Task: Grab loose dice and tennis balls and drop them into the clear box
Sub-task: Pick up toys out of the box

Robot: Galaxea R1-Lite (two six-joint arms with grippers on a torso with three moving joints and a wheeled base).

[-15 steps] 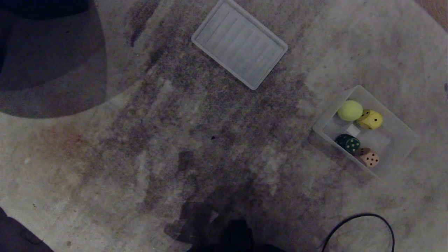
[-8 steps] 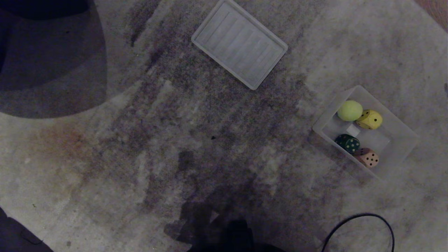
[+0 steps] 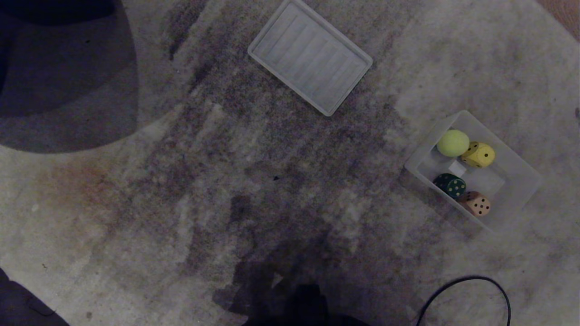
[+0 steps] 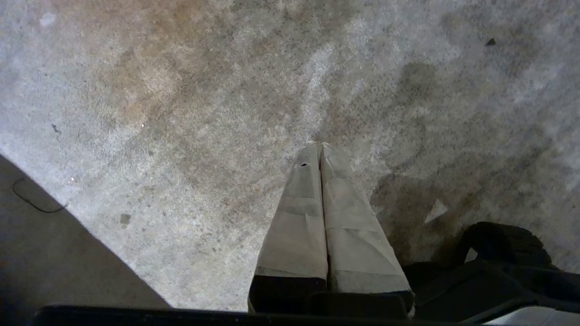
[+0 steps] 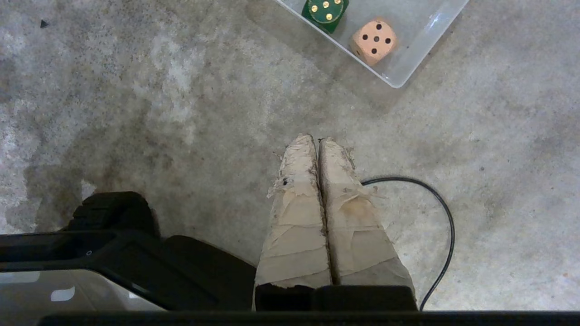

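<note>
The clear box (image 3: 521, 170) sits on the carpet at the right of the head view. Inside it lie a tennis ball (image 3: 452, 142), a yellow die (image 3: 479, 154), a dark green die (image 3: 450, 184) and a tan die (image 3: 476, 203). The right wrist view shows the box corner (image 5: 398, 79) with the green die (image 5: 326, 11) and the tan die (image 5: 374, 40). My right gripper (image 5: 316, 139) is shut and empty above bare carpet, short of the box. My left gripper (image 4: 319, 145) is shut and empty over bare carpet. Neither arm appears in the head view.
A flat ribbed translucent lid (image 3: 310, 56) lies on the carpet at the top centre. A black cable (image 3: 466, 294) loops at the lower right, also beside my right gripper as a cable (image 5: 446, 226). A dark rounded shape (image 3: 59, 77) fills the upper left. My dark base (image 3: 299, 303) shows at the bottom.
</note>
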